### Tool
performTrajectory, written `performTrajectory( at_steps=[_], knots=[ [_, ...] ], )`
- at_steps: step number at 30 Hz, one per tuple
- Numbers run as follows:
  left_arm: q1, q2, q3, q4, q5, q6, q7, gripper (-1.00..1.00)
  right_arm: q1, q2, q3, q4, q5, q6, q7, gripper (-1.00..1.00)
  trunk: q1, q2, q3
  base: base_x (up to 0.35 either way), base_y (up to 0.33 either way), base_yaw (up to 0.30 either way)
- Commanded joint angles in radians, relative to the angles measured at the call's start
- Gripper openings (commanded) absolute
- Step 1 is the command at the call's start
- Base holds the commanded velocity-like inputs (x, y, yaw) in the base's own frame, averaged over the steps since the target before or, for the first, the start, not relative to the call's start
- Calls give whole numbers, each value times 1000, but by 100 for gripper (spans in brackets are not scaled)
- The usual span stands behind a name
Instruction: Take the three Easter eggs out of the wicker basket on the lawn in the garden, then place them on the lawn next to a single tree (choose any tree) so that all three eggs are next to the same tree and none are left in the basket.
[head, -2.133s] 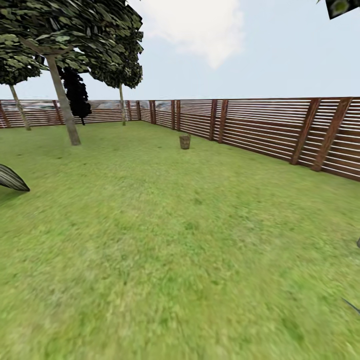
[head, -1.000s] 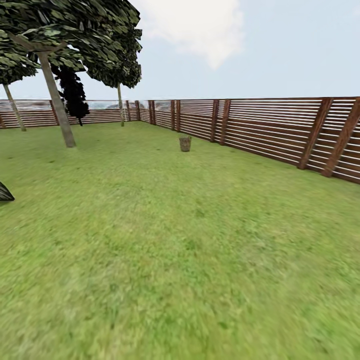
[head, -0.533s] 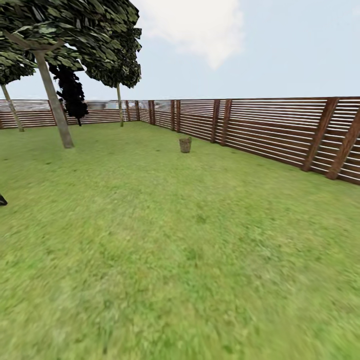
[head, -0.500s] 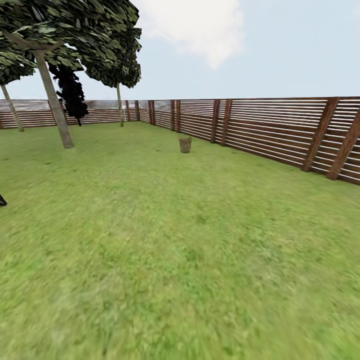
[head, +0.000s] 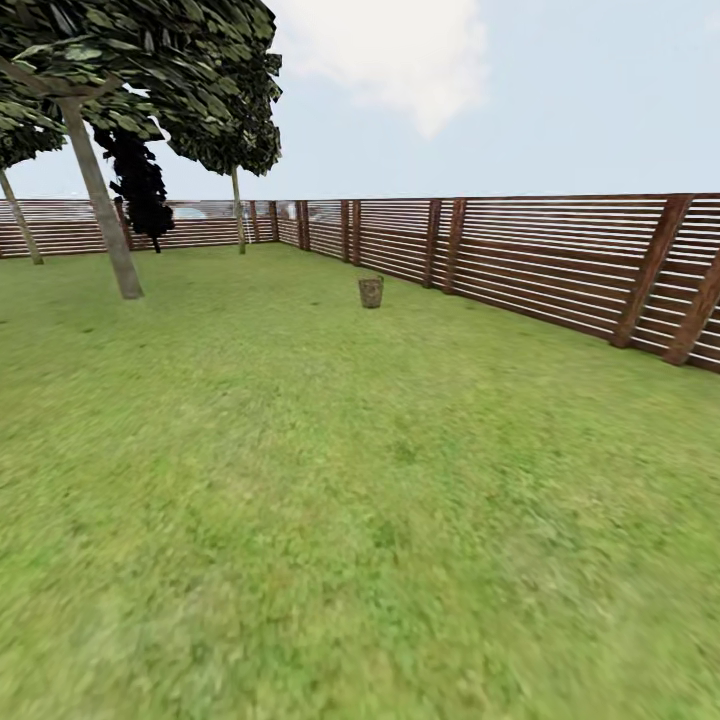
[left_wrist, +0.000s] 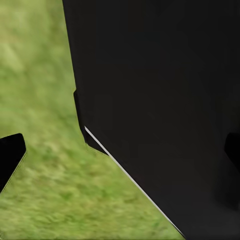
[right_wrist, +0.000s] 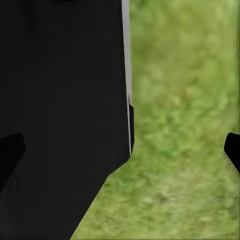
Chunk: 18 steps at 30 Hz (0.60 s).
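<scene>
— Wicker basket (head: 371, 292), far out on the lawn (head: 330, 480); see it from the head camera? It sits upright on the grass, near the slatted wooden fence (head: 540, 258) but apart from it.

— I see it. Too small from here to tell what's inside. What else is around?

— Off to the left there's a tree (head: 100, 190) with a pale leaning trunk and a dark leafy crown. A near-black columnar tree (head: 138, 185) stands behind it, and another thin-trunked tree (head: 238, 205) grows close to the fence corner. Between us and the basket it's open grass, nothing standing in the way.

— Any writing or labels anywhere?

— None I can read.

— And the left wrist camera?

— Mostly a big black body (left_wrist: 165, 110) of the robot, close up, with blurry grass beside it. One dark fingertip (left_wrist: 10, 155) pokes in at one edge and another at the opposite edge, well apart. So the left gripper (left_wrist: 120, 155) is spread wide, holding nothing.

— Right wrist?

— Much the same: a black slab (right_wrist: 60, 110) with a pale edge, grass next to it. One dark fingertip (right_wrist: 232, 150) at each side, far apart, so the right gripper (right_wrist: 120, 150) is spread wide too, with nothing between its fingers.
</scene>
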Motion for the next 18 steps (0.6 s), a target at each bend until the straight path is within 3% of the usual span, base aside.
performTrajectory(
  at_steps=[1,8,11,16,18],
  knots=[
    [1,0,0,-2,-6,0,-3,100,0,-1,1,2,-7,-6,0,100,1,0,0,339,0,0],
    [1,-1,-1,-1,-7,0,-1,100,0,-4,2,1,-2,-5,5,100,1,0,0,158,0,0],
    [-16,9,17,11,10,17,16,100,-18,-21,20,-12,2,12,9,100,1,0,0,0,0,0],
    [12,21,-5,-17,-12,-12,-2,100,-46,-49,-9,-24,-16,-15,5,100,1,0,0,0,0,0],
    [24,18,-5,-28,-12,-10,-2,100,-58,-60,-10,-30,-16,-18,6,100,1,0,0,293,0,0]
  ],
)
